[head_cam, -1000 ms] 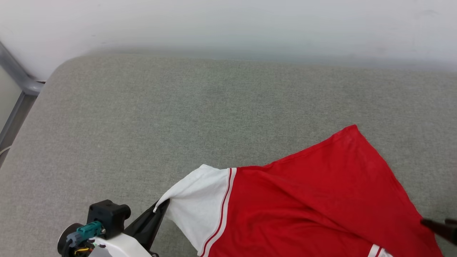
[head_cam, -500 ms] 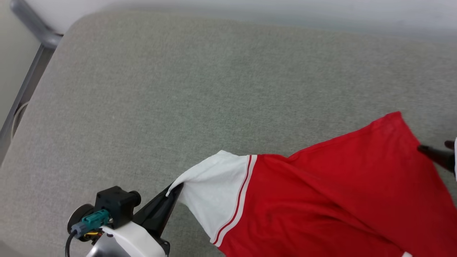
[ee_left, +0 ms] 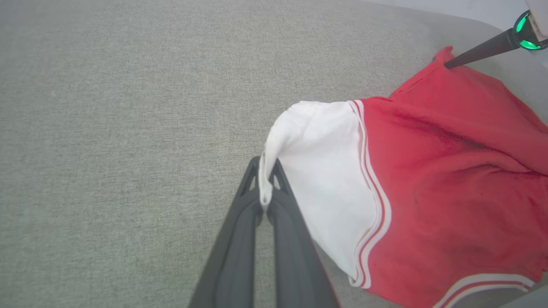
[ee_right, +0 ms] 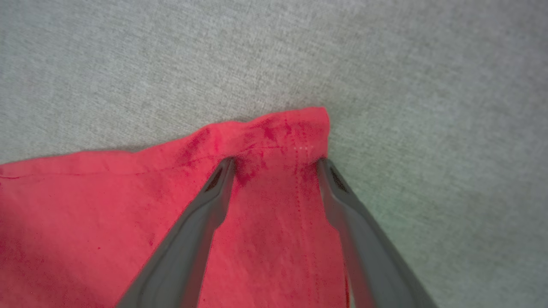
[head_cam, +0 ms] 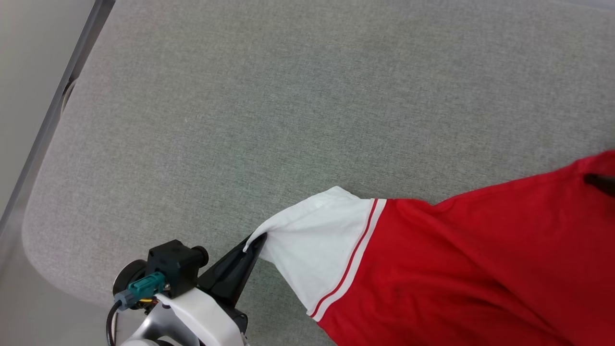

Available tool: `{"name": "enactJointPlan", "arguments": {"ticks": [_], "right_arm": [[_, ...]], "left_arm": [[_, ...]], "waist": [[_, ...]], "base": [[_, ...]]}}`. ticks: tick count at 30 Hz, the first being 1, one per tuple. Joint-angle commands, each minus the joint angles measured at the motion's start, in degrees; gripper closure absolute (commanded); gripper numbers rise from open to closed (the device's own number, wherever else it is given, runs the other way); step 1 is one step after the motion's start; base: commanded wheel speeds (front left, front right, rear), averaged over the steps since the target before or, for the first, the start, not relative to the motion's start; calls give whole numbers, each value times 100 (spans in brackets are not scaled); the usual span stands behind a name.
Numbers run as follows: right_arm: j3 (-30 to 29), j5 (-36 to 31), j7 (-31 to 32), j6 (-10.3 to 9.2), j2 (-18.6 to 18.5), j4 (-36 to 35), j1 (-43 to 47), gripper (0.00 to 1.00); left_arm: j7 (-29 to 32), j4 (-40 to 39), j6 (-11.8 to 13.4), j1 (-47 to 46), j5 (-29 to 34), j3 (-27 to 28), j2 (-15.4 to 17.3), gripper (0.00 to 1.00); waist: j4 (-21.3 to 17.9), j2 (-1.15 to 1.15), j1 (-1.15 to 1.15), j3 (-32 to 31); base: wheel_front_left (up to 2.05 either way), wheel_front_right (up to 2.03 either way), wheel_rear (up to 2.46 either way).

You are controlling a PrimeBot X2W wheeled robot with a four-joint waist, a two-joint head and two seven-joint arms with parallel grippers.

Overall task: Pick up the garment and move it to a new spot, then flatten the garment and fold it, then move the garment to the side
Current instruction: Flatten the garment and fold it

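Note:
The garment [head_cam: 456,269], a red jersey with a white sleeve [head_cam: 317,245] and red-and-white striped seam, lies spread on the grey cushion [head_cam: 269,120], running off the lower right of the head view. My left gripper [head_cam: 253,241] is shut on the sleeve's hem, which sticks up between the tips [ee_left: 265,179]. My right gripper [ee_right: 276,162] stands open over the garment's far red corner [ee_right: 299,128], a fingertip on the cloth at each side. One of its dark fingers [head_cam: 600,183] shows at the right edge of the head view. The chest print is hidden.
The grey cushion stretches wide to the left and beyond the garment. A metal frame rail [head_cam: 48,129] runs along the cushion's left edge, and the cushion's rounded near-left corner [head_cam: 36,240] drops off to the floor.
The head camera has tipped down and turned, shifting the whole picture. My right gripper has moved along the garment's right edge to its far corner. My left gripper still holds the sleeve.

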Motion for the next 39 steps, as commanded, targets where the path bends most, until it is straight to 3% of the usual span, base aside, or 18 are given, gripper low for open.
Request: {"name": "enactJointPlan", "arguments": {"ticks": [1,9,10,11,25,31,39], "right_arm": [[72,-41,36,-5,-30,96,0,0],[617,60,162,-4,-126,324,524,0],[668,91,152,-3,-120,347,563,58],[735,137,26,-3,-130,370,591,100],[666,202,-1556,-5,-220,443,80,100],[699,372,-2180,-5,-252,427,57,100],[703,511,-2977,-6,-477,-116,-50,100]], "left_arm": [[-50,30,-17,-98,9,-16,-52,100],[-127,166,-73,-149,-20,-52,-123,100],[-126,178,-72,-164,-23,-56,-133,100],[-138,223,-91,-183,-35,-67,-162,100],[-239,329,-22,-53,-125,92,-28,100],[-282,177,110,14,-154,338,195,100],[-276,-175,333,-282,-136,864,539,100]], "waist": [[75,0,-1,70],[153,0,-1,117],[160,0,-1,117],[173,0,-1,105],[-137,0,-1,-611],[-508,0,-1,-1118],[-1113,0,-1,-1569]], "base": [[0,0,0],[0,0,0],[0,0,0],[0,0,0],[0,0,0],[0,0,0],[0,0,0]]}}
